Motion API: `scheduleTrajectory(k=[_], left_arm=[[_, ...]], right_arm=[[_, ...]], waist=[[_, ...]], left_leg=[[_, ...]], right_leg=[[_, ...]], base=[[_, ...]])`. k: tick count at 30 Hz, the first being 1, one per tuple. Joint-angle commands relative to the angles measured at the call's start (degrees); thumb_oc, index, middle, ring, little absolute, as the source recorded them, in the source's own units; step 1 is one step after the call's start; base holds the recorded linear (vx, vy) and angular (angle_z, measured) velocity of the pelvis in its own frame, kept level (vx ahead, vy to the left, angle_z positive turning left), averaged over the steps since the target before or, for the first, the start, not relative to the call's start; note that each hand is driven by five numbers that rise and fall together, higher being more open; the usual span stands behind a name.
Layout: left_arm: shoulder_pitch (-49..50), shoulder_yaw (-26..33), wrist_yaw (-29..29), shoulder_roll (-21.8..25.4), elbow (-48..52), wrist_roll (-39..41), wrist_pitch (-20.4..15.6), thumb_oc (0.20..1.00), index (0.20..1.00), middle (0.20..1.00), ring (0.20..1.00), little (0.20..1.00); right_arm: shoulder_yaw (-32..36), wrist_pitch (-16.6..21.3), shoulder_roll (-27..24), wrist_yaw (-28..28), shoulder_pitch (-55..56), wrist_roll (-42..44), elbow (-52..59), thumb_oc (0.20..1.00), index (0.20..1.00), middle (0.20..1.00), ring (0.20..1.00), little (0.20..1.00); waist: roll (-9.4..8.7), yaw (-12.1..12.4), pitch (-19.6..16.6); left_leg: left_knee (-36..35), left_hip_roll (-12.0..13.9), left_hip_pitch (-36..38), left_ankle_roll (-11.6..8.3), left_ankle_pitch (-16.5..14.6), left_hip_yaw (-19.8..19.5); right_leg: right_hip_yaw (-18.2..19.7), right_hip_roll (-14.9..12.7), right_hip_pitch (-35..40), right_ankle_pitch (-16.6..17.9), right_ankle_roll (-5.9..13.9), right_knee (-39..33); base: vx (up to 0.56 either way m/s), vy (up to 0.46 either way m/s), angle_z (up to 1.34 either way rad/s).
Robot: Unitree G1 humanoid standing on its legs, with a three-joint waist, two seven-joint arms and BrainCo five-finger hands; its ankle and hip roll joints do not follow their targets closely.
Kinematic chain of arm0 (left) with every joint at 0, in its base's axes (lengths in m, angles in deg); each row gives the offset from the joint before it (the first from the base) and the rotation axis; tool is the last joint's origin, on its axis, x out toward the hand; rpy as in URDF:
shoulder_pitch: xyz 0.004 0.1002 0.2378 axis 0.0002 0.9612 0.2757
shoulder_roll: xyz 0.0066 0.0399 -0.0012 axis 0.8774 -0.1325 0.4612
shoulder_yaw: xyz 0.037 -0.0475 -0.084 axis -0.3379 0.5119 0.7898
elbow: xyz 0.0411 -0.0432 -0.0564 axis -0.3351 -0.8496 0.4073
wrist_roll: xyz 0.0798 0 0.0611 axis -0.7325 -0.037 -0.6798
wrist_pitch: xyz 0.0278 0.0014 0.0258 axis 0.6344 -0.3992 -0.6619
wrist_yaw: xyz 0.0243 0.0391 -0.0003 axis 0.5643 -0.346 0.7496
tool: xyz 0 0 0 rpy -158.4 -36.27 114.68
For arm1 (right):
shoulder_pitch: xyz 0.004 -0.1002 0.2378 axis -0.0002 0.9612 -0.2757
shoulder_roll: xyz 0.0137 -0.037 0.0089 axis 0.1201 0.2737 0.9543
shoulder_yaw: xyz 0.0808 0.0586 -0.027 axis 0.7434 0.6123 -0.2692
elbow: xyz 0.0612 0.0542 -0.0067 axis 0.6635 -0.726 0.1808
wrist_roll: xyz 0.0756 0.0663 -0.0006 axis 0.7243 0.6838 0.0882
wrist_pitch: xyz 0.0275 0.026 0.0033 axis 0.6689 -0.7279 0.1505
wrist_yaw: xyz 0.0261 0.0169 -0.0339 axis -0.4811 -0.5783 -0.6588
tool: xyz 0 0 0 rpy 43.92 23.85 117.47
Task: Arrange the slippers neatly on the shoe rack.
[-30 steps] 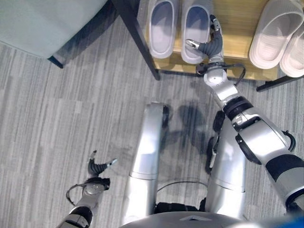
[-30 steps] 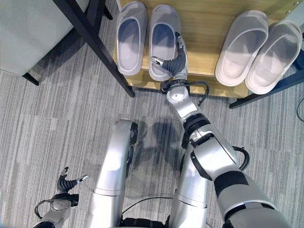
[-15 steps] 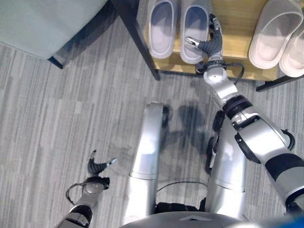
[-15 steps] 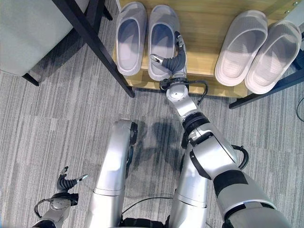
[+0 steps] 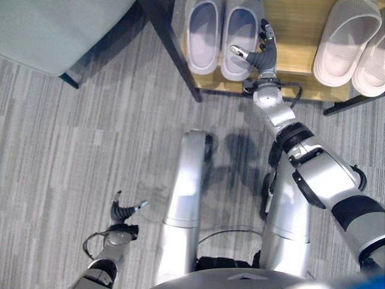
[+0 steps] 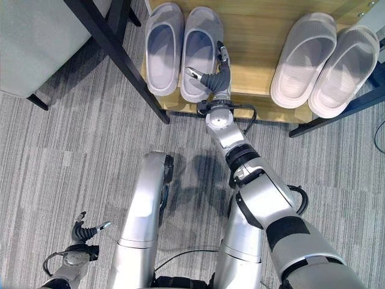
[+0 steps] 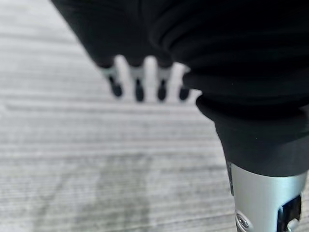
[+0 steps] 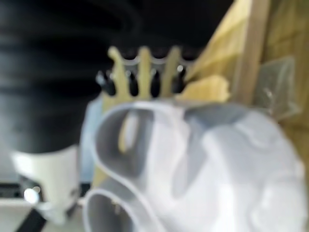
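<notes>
A pale grey pair of slippers stands on the wooden shelf [image 6: 252, 36] of the shoe rack, the left one [image 6: 163, 48] and the right one [image 6: 200, 51] side by side and touching. My right hand [image 6: 218, 78] is at the right slipper's heel end. Its thumb reaches over the heel and its straight fingers [image 8: 145, 72] lie along the slipper's outer side, so it is open. The same slipper [image 8: 217, 159] shows close up in the right wrist view. My left hand [image 5: 123, 212] hangs low over the carpet at the lower left, open and holding nothing.
A cream pair of slippers [image 6: 302, 57] [image 6: 348, 63] rests on the same shelf at the right. The rack's black leg [image 6: 114, 54] slants down to the left of the grey pair. A grey upholstered piece [image 6: 36, 42] stands at the far left.
My right hand has moved left with the right grey slipper, closing the gap to the left grey slipper. The left hand has not moved.
</notes>
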Motion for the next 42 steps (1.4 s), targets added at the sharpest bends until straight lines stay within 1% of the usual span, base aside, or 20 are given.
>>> scheduleTrajectory(k=[1, 9, 19, 20, 22, 23, 24, 25, 26, 27, 28, 29, 31, 32, 34, 36, 39, 40, 41, 42], left_arm=[[0.43, -4.55, -1.82, 2.34, -1.77, -0.46, 0.58, 1.0, 1.0, 1.0, 1.0, 1.0], [-0.01, -4.32, -2.35, 1.92, -1.92, -1.02, 0.84, 1.0, 1.0, 1.0, 1.0, 1.0], [-0.49, -1.65, -4.56, -0.35, -1.51, -2.72, 0.88, 1.0, 1.0, 1.0, 1.0, 1.0], [-0.65, 2.06, -3.01, -1.9, -2.54, 1.13, 0.87, 1.0, 1.0, 1.0, 1.0, 1.0], [-5.47, 4.01, -4.03, -0.87, 0.32, 0.13, -0.37, 1.0, 1.0, 1.0, 1.0, 1.0], [-10.39, 4.73, -4.56, 0.03, 3.12, -0.98, -1.21, 1.0, 1.0, 1.0, 1.0, 1.0], [-12.25, 5.16, -4.39, 0.69, 5.86, -0.97, -1.44, 1.0, 1.0, 1.0, 1.0, 1.0], [-15.32, 5.01, -3.03, 2.82, 10.45, -3.05, -1.93, 1.0, 1.0, 1.0, 1.0, 1.0], [-15.55, 3.86, -2.96, 3.09, 12.47, -4.69, -2.23, 1.0, 1.0, 1.0, 1.0, 1.0], [-7.23, -0.14, -3.2, 6.11, 29.95, -13.2, -4.51, 1.0, 1.0, 1.0, 1.0, 1.0], [-3.86, -1.86, -1.48, 6.79, 36.6, -17.04, -2.75, 1.0, 1.0, 1.0, 1.0, 1.0], [-3.56, -1.83, -1.49, 6.82, 36.82, -17.1, -2.65, 1.0, 1.0, 1.0, 1.0, 1.0], [2.15, -5.71, 3.12, 4.66, 36.17, -17.42, -4.28, 1.0, 1.0, 1.0, 1.0, 1.0], [1.97, -6.44, 4.4, 4.12, 34.82, -17.08, -4.05, 1.0, 1.0, 1.0, 1.0, 1.0], [1.12, -7.47, 7.39, 2.54, 30.33, -16.58, -3.35, 1.0, 1.0, 1.0, 1.0, 1.0], [2.07, -7.74, 8.98, 1.88, 28.73, -16.58, -3.15, 1.0, 1.0, 1.0, 1.0, 1.0], [3.71, -7.04, 11.5, 1.53, 28.71, -15.28, -3.01, 1.0, 1.0, 1.0, 1.0, 1.0], [11.21, -6.29, 15.43, 1.26, 35.66, -10.61, -2.37, 1.0, 1.0, 1.0, 1.0, 1.0], [13.76, -9.03, 16.42, -0.93, 34.36, -10.99, -4.93, 1.0, 1.0, 1.0, 1.0, 1.0], [10.9, -7.97, 17.16, -0.2, 31.27, -11.83, -2.72, 1.0, 1.0, 1.0, 1.0, 1.0]], right_arm=[[-0.12, 1.63, 4.1, 0.88, 0.12, -1.37, 5.08, 1.0, 1.0, 1.0, 1.0, 1.0], [-0.02, 1.43, 3.89, 1.01, 1.6, -2.03, 7.26, 1.0, 1.0, 1.0, 1.0, 1.0], [7.47, 0.85, -2.62, 8.78, 10.36, -13.06, 18.55, 1.0, 1.0, 1.0, 1.0, 1.0], [7.6, 0.85, -4.94, 8.56, 13.29, -17.18, 22.91, 1.0, 1.0, 1.0, 1.0, 1.0], [9.92, 1.39, -7.61, 8.28, 16.51, -18.64, 27.07, 1.0, 1.0, 1.0, 1.0, 1.0], [11.16, 2.53, -7.66, 6.69, 19.27, -17.65, 29.49, 1.0, 1.0, 1.0, 1.0, 1.0], [11.38, 3.29, -7.61, 5.39, 22.3, -17.69, 31.05, 1.0, 1.0, 1.0, 1.0, 1.0], [9.15, 4.25, -7.53, -0.38, 30.52, -19.1, 34.99, 1.0, 1.0, 1.0, 1.0, 1.0], [8.32, 4.96, -7.31, -2.37, 32.91, -18.05, 34.89, 1.0, 1.0, 1.0, 1.0, 1.0], [7.3, 5.85, -8.47, -5.27, 37.88, -18.43, 34.45, 1.0, 1.0, 1.0, 1.0, 1.0], [4.89, 6.53, -7.68, -9.0, 43.45, -18.81, 36.32, 1.0, 1.0, 1.0, 1.0, 1.0], [4.87, 6.49, -7.67, -9.04, 43.7, -18.81, 36.47, 1.0, 1.0, 1.0, 1.0, 1.0], [2.42, 5.98, -8.64, -13.32, 51.44, -21.52, 32.3, 1.0, 1.0, 1.0, 1.0, 1.0], [2.59, 5.39, -8.54, -14.55, 53.51, -21.55, 30.66, 1.0, 1.0, 1.0, 1.0, 1.0], [5.24, 3.78, -7.93, -16.59, 60.7, -20.73, 24.11, 1.0, 1.0, 1.0, 1.0, 1.0], [6.47, 3.02, -8.13, -17.07, 65.0, -22.3, 20.87, 1.0, 1.0, 1.0, 1.0, 1.0], [7.99, 2.14, -8.53, -16.77, 68.45, -26.25, 15.2, 1.0, 1.0, 1.0, 1.0, 1.0], [9.24, 1.66, -7.8, -16.48, 69.11, -26.48, 11.56, 1.0, 1.0, 1.0, 1.0, 1.0], [9.05, 1.2, -6.32, -16.65, 68.95, -26.35, 5.96, 1.0, 1.0, 1.0, 1.0, 1.0], [10.56, 1.75, -6.96, -18.89, 72.95, -26.5, 9.95, 1.0, 1.0, 1.0, 1.0, 1.0]], waist=[[-1.25, 3.14, -0.77], [-1.56, 2.47, -0.77], [-2.18, 0.4, -0.77], [-2.01, 0.03, -0.77], [-2.17, -0.96, -0.77], [-2.47, -1.53, -0.8], [-2.61, -1.78, -2.45], [-2.9, -2.44, -8.87], [-3.12, -2.68, -9.24], [-2.6, -1.65, -9.8], [-3.37, -2.45, -10.66], [-3.3, -2.49, -10.47], [-4.25, -2.91, -11.19], [-4.58, -3.3, -11.66], [-5.12, -4.8, -14.53], [-5.18, -5.41, -16.13], [-5.27, -5.99, -17.92], [-4.92, -4.86, -18.16], [-5.14, -4.63, -18.1], [-5.85, -5.59, -20.09]], left_leg=[[2.63, 0.13, -2.92, 0.34, -1.83, -1.35], [2.85, 0.34, -2.92, 0.14, -1.73, -0.97], [2.38, -0.09, -2.92, 0.03, -0.08, -1.04], [0.52, -0.38, -2.92, 0.16, 1.03, -1.01], [-9.2, -0.21, -2.92, 0.58, 5.33, -0.42], [-16.56, -0.1, -2.92, 0.74, 9.5, -0.78], [-20.82, 0.03, -2.92, 0.59, 12.65, -2.01], [-30.53, 1.62, -1.05, 1.07, 16.95, -4.46], [-33.65, 2.66, 1.29, 1.28, 18.0, -4.48], [-42.68, 4.31, 7.91, 1.86, 21.07, -3.84], [-50.99, 5.0, 13.81, 1.49, 24.07, -3.67], [-51.58, 5.03, 14.52, 1.5, 24.33, -3.73], [-69.09, 6.46, 29.18, 0.83, 30.62, -2.89], [-73.73, 6.79, 33.41, 0.89, 31.69, -2.95], [-88.5, 7.67, 45.27, 0.29, 37.53, -1.64], [-96.91, 8.04, 53.4, -0.29, 39.88, -0.4], [-104.97, 8.13, 61.48, -0.39, 41.73, 0.19], [-107.86, 8.13, 63.79, -0.14, 42.64, 0.0], [-109.61, 8.29, 65.78, -0.29, 42.86, 0.12], [-112.88, 8.79, 69.34, -0.56, 43.44, 0.67]], right_leg=[[7.45, -3.28, 3.9, 10.21, -4.49, 7.7], [7.77, -3.2, 3.7, 10.24, -4.47, 8.0], [7.55, -2.73, 3.74, 10.5, -4.4, 7.4], [7.01, -2.95, 4.06, 10.8, -4.24, 5.38], [4.58, -4.74, 5.26, 11.41, -4.52, -3.71], [2.01, -5.37, 6.16, 12.28, -4.07, -9.88], [-0.07, -5.39, 6.66, 12.92, -4.36, -14.2], [-4.64, -6.36, 7.77, 14.51, -3.45, -24.41], [-6.33, -6.99, 9.54, 15.25, -3.5, -28.34], [-9.37, -7.98, 15.55, 17.57, -3.04, -38.33], [-11.43, -7.75, 21.03, 19.28, -2.3, -47.24], [-11.65, -7.74, 21.79, 19.55, -2.36, -47.85], [-15.93, -7.42, 35.67, 25.04, -0.83, -67.65], [-16.87, -7.13, 39.5, 26.35, -0.36, -71.81], [-19.82, -6.79, 50.36, 32.39, 0.93, -84.63], [-21.49, -6.07, 58.51, 35.04, 2.01, -93.3], [-22.41, -5.08, 65.78, 37.86, 2.67, -100.58], [-23.08, -4.73, 68.28, 39.0, 2.9, -103.23], [-23.3, -4.52, 70.26, 39.4, 2.81, -105.01], [-23.29, -4.09, 73.02, 40.49, 3.48, -108.34]], base=[[0.0, 0.0, 0.0], [0.0, 0.0, 0.0], [-0.01, -0.005, 0.0], [-0.03, 0.002, -0.02], [-0.17, 0.039, -0.04], [-0.25, 0.048, 0.05], [-0.22, 0.108, 0.1], [-0.11, 0.078, -0.08], [-0.15, 0.084, -0.27], [-0.16, -0.028, -0.55], [-0.14, -0.04, -0.53], [-0.1, -0.061, 0.0], [-0.05, -0.031, 0.59], [0.1, -0.01, 0.15], [0.16, 0.008, -0.03], [0.2, -0.017, -0.05], [0.19, -0.031, -0.67], [0.1, -0.075, -0.8], [0.14, -0.092, -0.5], [0.21, -0.11, 0.27]])
